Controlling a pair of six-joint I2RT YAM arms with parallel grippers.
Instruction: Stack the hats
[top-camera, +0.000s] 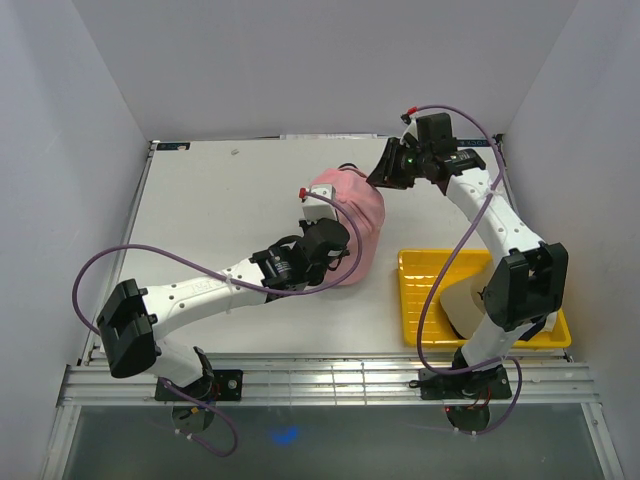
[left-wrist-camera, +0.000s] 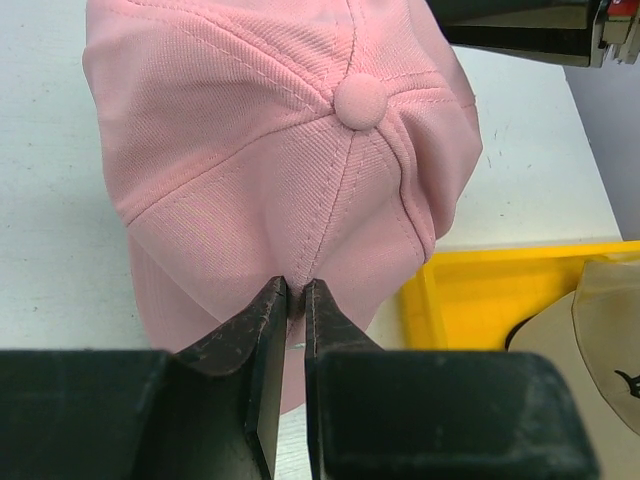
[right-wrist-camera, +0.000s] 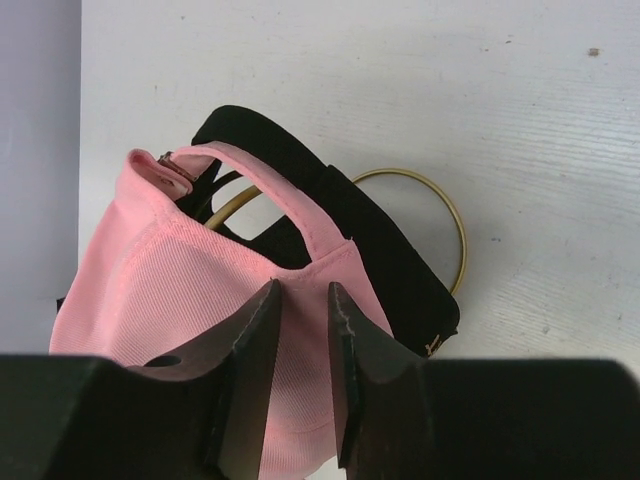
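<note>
— Hats, please, from the near edge of the counter (top-camera: 220, 200) to the far one. Where are they?

— Nearest is the tan hat (top-camera: 468, 300). It lies in the yellow tray (top-camera: 420, 265) at the near right, beside the base of the right arm, and that arm hides part of it.

— And the pink hat (left-wrist-camera: 300, 150)?

— It is about in the middle of the counter, a little left of the tray and farther away, with its crown and top button facing the near side. It sits between the two grippers.

— How does the left gripper (left-wrist-camera: 295, 300) stand?

— It is on the near side of the pink hat. Its fingers are pressed almost together, and they pinch a fold of the pink cloth low on the crown.

— And the right gripper (right-wrist-camera: 302, 300)?

— It is at the far side, at the back edge of the pink hat, just beside the strap. The gap between its fingers is narrow and pink cloth shows in it, but I cannot tell if they press the cloth.

— Is something under the pink hat?

— Yes. The right wrist view shows a black hat (right-wrist-camera: 330, 210) under it. A gold wire ring (right-wrist-camera: 455, 225) comes out from beneath both.
</note>
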